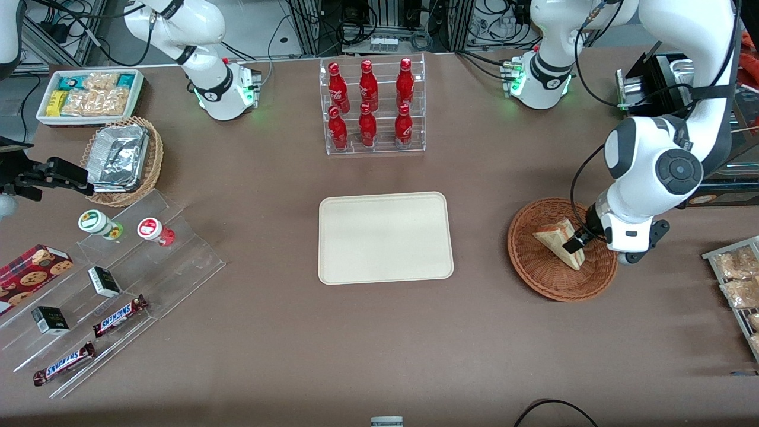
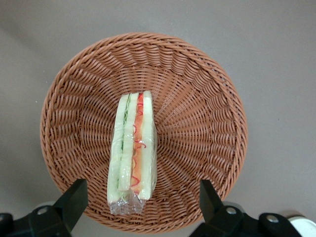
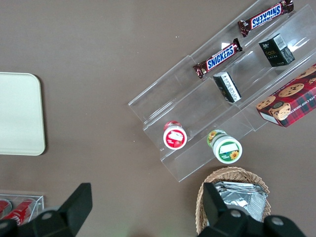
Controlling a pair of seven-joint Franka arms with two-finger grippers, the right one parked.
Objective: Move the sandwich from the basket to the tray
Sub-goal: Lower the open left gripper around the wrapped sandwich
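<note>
The sandwich (image 1: 560, 241), a wrapped white-bread wedge with red and green filling, lies in the round reddish-brown wicker basket (image 1: 531, 261) toward the working arm's end of the table. In the left wrist view the sandwich (image 2: 132, 153) lies across the basket's middle (image 2: 197, 98), cut edge up. My left gripper (image 1: 584, 237) hovers over the basket, open, with its fingers (image 2: 73, 200) spread wide to either side of the sandwich's end and touching nothing. The cream-beige tray (image 1: 385, 237) lies empty at the table's middle; its corner shows in the right wrist view (image 3: 19, 113).
A clear rack of red bottles (image 1: 372, 107) stands farther from the front camera than the tray. A wire rack of snack bags (image 1: 738, 284) sits at the working arm's table edge. A foil-lined light basket (image 1: 121, 157), a white snack bin (image 1: 89, 95) and a clear stepped stand (image 1: 107, 290) lie toward the parked arm's end.
</note>
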